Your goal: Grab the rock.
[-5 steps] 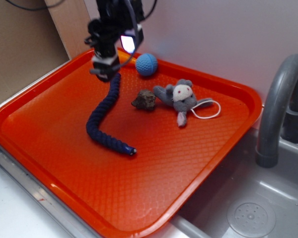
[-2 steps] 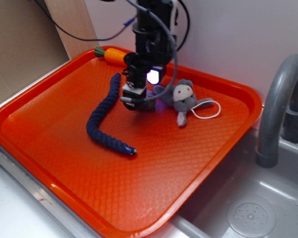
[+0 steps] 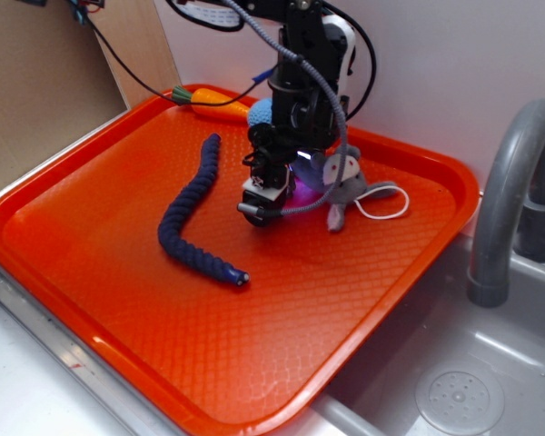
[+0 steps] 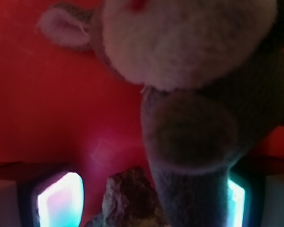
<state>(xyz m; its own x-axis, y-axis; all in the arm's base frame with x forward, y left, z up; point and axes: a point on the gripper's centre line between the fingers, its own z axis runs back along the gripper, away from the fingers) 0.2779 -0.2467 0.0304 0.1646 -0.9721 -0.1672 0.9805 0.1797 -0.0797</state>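
Observation:
The rock, a rough brown-grey lump, lies on the orange tray between my fingers in the wrist view. In the exterior view it is hidden behind my gripper, which is lowered onto the tray just left of the grey plush mouse. My gripper is open: the left finger stands apart from the rock with bare tray between. A limb of the mouse lies between the rock and the right finger.
A dark blue braided rope lies left of the gripper. A blue crocheted ball and a toy carrot sit at the tray's back edge. A grey faucet and sink are at the right.
My gripper has moved from the tray's back left, rightward and down, onto the rock's spot beside the mouse. The rock, visible a second ago, is now hidden by it.

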